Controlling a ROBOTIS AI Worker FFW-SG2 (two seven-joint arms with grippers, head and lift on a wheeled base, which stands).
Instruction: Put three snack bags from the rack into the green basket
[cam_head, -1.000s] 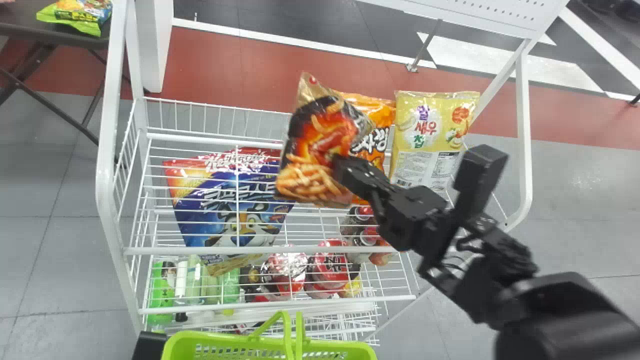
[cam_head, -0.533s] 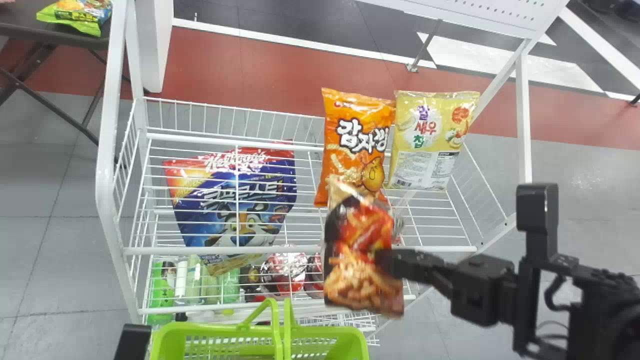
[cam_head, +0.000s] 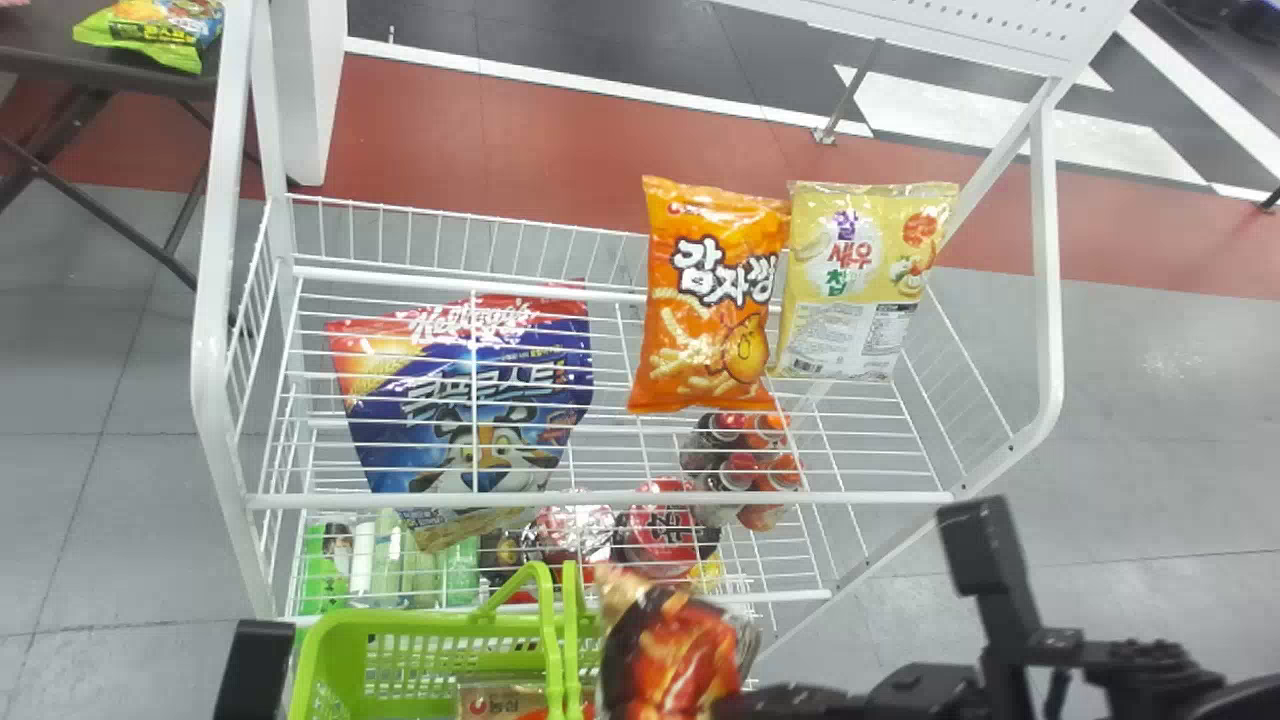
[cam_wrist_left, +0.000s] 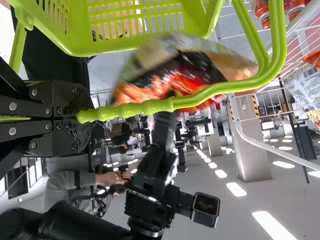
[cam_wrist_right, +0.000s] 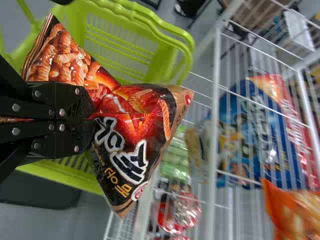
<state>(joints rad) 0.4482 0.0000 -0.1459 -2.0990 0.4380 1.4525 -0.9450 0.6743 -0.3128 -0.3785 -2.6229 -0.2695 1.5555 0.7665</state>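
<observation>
1. White wire rack (cam_head: 600, 498): its upper tier holds a blue-and-red cereal bag (cam_head: 470, 400) at left.
2. Same tier, farther right: an orange snack bag (cam_head: 710, 290), a yellow snack bag (cam_head: 865, 280) just beside it.
3. Lower tier: green bottle (cam_head: 325, 575) at left, round red packages (cam_head: 668, 525) nearer the middle.

red-black snack bag (cam_head: 668, 655) aloft by the green basket (cam_head: 400, 624), another bag (cam_head: 495, 703) inside

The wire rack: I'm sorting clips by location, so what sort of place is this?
Probably a mock shop in a hall, perhaps a robot lab: snack bags on a white wire rack, a green basket before it and, in the left wrist view, rows of ceiling lights.
</observation>
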